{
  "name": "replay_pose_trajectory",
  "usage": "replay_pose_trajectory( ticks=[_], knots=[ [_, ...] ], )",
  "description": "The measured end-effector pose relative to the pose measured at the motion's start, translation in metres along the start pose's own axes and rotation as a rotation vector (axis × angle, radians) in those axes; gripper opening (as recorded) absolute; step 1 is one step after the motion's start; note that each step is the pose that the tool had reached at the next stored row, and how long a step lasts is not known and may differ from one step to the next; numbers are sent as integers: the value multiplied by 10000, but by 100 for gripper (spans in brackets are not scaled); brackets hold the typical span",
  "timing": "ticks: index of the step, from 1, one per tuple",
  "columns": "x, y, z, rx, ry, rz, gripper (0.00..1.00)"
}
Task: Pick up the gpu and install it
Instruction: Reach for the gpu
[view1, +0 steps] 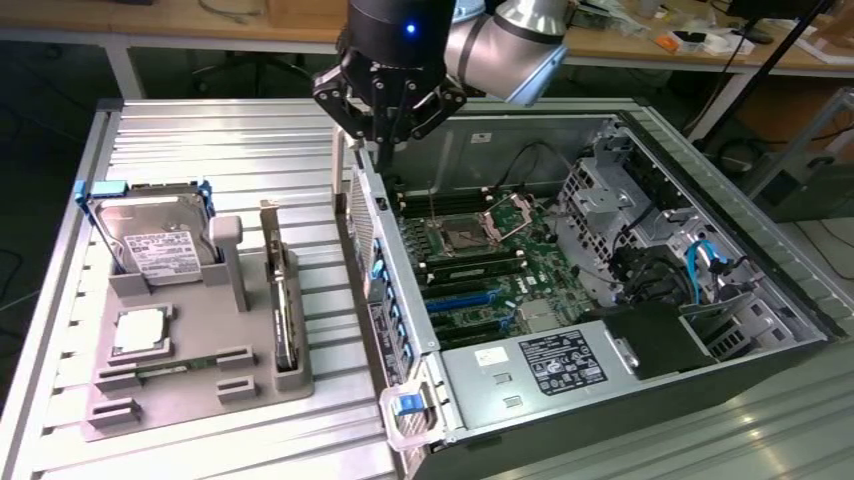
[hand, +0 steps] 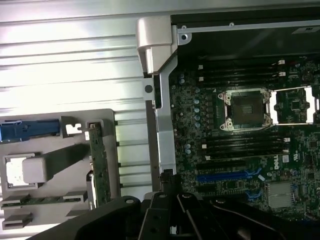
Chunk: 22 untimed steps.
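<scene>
A ribbed metal table (view1: 200, 150) is set before a row of workbenches, and on it, toward the exterior view's left, a grey holder tray (view1: 187, 405) is laid out. In the tray a silver hard drive (view1: 160, 245) is stood upright at the far end, and a small square processor chip (view1: 140, 330) is set nearer. The gpu (view1: 278, 300) is kept on edge in the slot along the tray's right side (its green board is shown edge-on in the wrist view), and it is left untouched, well apart from the gripper. To the exterior view's right an open computer case (view1: 400, 320) is laid on its side, so that its motherboard (view1: 534, 260) and the open processor socket (view1: 467, 232) are exposed. The gripper (view1: 383, 155) is held above the far end of the case's left wall, between tray and motherboard. Its fingers are clenched together, and nothing is seen grasped between them
</scene>
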<state>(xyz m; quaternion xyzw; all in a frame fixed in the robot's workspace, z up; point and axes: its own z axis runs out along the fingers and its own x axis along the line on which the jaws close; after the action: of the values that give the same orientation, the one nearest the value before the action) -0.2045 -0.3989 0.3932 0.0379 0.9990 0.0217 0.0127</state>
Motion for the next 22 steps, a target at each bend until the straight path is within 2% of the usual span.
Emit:
replay_pose_trajectory(
  ticks=[9, 22],
  knots=[
    [144, -10, -3, -1, -1, -2, 11],
    [423, -30, -11, -1, 0, 0, 11]
  ],
)
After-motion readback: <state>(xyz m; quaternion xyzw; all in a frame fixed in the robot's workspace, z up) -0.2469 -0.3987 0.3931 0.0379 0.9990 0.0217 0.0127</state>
